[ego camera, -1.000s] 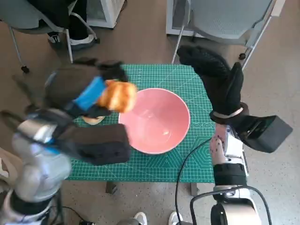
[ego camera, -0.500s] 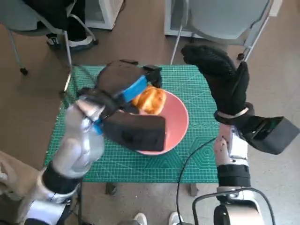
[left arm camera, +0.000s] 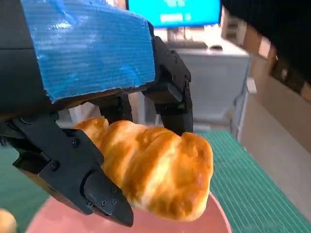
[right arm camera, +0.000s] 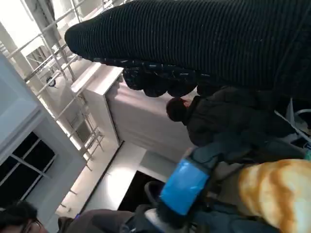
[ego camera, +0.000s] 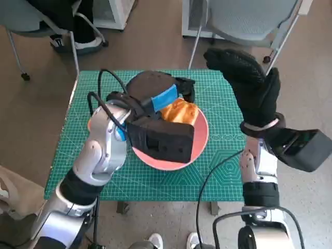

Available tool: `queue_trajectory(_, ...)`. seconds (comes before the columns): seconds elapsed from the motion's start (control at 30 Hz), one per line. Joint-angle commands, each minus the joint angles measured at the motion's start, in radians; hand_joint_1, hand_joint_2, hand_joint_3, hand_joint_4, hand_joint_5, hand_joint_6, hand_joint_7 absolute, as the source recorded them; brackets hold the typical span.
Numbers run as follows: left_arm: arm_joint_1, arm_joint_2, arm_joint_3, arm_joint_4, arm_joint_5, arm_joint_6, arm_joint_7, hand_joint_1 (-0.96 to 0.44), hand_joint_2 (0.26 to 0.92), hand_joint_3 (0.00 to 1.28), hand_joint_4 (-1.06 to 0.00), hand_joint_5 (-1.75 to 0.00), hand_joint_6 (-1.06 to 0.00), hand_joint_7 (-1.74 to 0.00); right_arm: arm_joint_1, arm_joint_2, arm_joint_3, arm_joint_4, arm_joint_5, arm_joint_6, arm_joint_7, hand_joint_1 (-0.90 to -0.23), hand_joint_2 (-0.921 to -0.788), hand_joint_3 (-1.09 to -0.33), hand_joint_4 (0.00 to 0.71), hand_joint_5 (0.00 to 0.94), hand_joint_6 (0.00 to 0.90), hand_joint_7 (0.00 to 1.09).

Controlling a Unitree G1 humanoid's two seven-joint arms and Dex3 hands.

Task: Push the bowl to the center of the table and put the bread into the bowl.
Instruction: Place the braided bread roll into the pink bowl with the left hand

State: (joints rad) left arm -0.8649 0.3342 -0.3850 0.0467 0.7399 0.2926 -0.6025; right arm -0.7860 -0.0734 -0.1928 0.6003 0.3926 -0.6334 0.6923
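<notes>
Holding: my left hand [ego camera: 155,96], black with blue tape over its back, had its fingers [left arm camera: 97,191] clasped round the golden, glossy bread roll [ego camera: 180,111].
Bread: it hung over the far half of the round pink bowl [ego camera: 199,142], apparently not yet resting on it; the left wrist view showed pink rim just beneath the crust.
Bowl: it sat about mid-way on the green gridded cutting mat [ego camera: 223,166] covering the bench, so the push looked done.
Right hand: my knitted black glove [ego camera: 249,85] was raised beside the bowl's right side, fingers spread, gripping nothing.
Doing it well: I judged it best to lower the roll closer to the bowl's floor, then part the fingers gently so it would not bounce over the rim.
Risk: my own left hand hid much of the left side of the bowl.
</notes>
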Motion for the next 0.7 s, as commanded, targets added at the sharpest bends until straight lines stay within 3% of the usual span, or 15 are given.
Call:
queue_trajectory(0.03,-0.002,0.014,0.007,-0.036,-0.017,0.043,-0.057,-0.12,0.769,0.09,-0.12,-0.26,-0.24,-0.28,0.025,-0.003,-0.001,-0.004,0.009,0.014,-0.004,-0.717,-0.921,-0.889,0.081,0.000,0.028,0.36)
queue_trajectory(0.2,0.000,0.045,0.007,-0.076,-0.006,0.068,-0.101,-0.35,0.727,0.03,-0.01,-0.03,-0.18,-0.11,0.024,0.000,-0.004,0.001,0.012,0.014,-0.004,-0.713,-0.921,-0.887,0.075,0.000,0.024,0.37)
queue_trajectory(0.5,0.050,0.125,0.041,-0.201,0.016,0.089,-0.126,-0.48,0.717,0.01,0.00,0.00,-0.13,-0.05,0.029,0.011,-0.005,0.009,0.013,0.003,-0.004,-0.717,-0.921,-0.886,0.073,0.000,0.019,0.38)
queue_trajectory(0.7,0.122,0.198,0.124,-0.325,-0.002,0.101,-0.135,-0.52,0.715,0.01,0.00,0.00,-0.11,-0.04,0.032,0.021,-0.001,0.019,0.002,-0.012,-0.014,-0.718,-0.921,-0.887,0.072,0.000,0.014,0.39)
